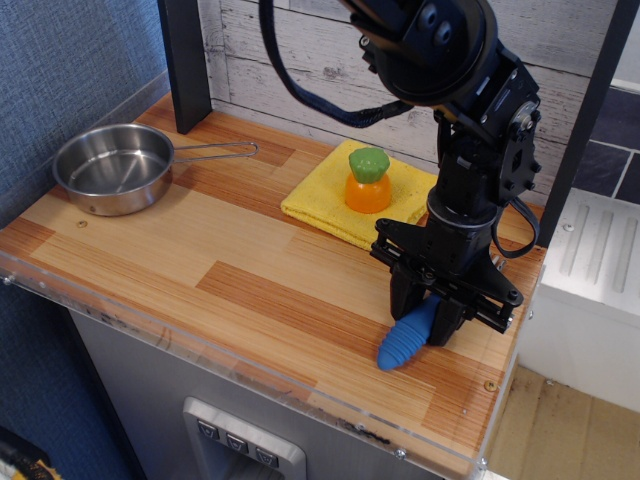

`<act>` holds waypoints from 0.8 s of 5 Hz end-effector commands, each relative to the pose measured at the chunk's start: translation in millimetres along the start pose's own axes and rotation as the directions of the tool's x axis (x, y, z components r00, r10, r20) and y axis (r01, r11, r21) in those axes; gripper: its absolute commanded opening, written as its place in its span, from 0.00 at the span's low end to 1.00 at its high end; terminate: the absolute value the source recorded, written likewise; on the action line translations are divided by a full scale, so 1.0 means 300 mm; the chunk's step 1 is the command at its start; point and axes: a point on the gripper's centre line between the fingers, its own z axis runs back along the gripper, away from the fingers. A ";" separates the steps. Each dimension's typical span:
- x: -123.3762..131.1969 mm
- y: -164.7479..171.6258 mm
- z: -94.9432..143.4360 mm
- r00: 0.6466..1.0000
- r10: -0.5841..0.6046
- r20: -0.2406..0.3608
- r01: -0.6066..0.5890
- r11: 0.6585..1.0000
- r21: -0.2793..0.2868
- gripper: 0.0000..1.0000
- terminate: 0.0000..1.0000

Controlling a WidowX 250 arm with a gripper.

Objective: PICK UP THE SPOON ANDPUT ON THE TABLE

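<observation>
The spoon [405,340] shows as a thick blue ribbed handle lying near the front right of the wood-plank table [230,270]. Its head is hidden behind the black arm. My gripper [424,322] points down over the handle's upper end, with both black fingers closed against it. The handle's lower tip seems to sit at or just above the tabletop; I cannot tell which.
A steel pan [112,168] with a thin wire handle sits at the back left. A yellow cloth [345,205] at the back centre carries an orange-and-green toy carrot [368,181]. The clear plastic front edge [250,375] runs along the table's near side.
</observation>
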 end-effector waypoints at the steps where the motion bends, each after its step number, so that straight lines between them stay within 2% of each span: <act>1: 0.051 -0.001 0.187 0.989 0.096 0.114 -0.093 0.995 -0.032 0.00 0.00; 2: 0.049 0.015 0.295 0.961 0.218 0.168 -0.206 0.975 -0.085 0.00 0.00; 3: 0.040 0.034 0.382 0.912 0.344 0.224 -0.324 0.938 -0.122 0.00 0.00; 4: -0.004 0.080 0.446 0.778 0.571 0.263 -0.533 0.821 -0.205 0.00 0.00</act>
